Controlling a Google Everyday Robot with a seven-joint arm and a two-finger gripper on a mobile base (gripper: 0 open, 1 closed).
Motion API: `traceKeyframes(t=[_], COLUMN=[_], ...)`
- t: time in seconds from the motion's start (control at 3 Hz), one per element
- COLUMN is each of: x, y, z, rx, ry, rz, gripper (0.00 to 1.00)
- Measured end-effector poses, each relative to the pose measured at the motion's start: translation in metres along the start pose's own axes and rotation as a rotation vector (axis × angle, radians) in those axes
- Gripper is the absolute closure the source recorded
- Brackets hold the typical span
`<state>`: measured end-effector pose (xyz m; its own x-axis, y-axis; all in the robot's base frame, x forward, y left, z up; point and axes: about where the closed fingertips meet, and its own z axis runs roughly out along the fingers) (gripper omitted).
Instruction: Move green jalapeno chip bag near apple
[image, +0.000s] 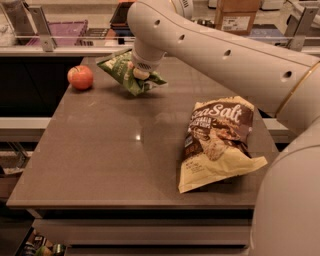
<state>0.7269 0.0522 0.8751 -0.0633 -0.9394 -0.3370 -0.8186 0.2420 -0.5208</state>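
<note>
Camera view: the claw is letting go of the tilted green chip bag, just beside the apple on the tabletop. Nearly done, I'd say; only moving away remains.

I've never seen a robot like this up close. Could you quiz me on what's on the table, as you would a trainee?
1. True or false: in the picture, the apple lies to the right of the green jalapeno chip bag.
2. What is the gripper, at the far side of the table, letting go of? A: the apple. B: the green jalapeno chip bag. C: nothing.
3. Fill in: the biggest word on the tan-and-brown bag is ____.

Key: 1 false, it lies to the left; 2 B; 3 Salt.
</note>
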Motion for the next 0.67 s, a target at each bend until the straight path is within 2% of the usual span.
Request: traceKeyframes(t=[0.33,0.67], x=[0.0001,0.0002], y=[0.0010,0.0018], z=[0.0013,0.0023], rx=[-0.002,-0.004], ry=[0.001,0.002], rz=[-0.001,-0.002], gripper=[0.12,0.00])
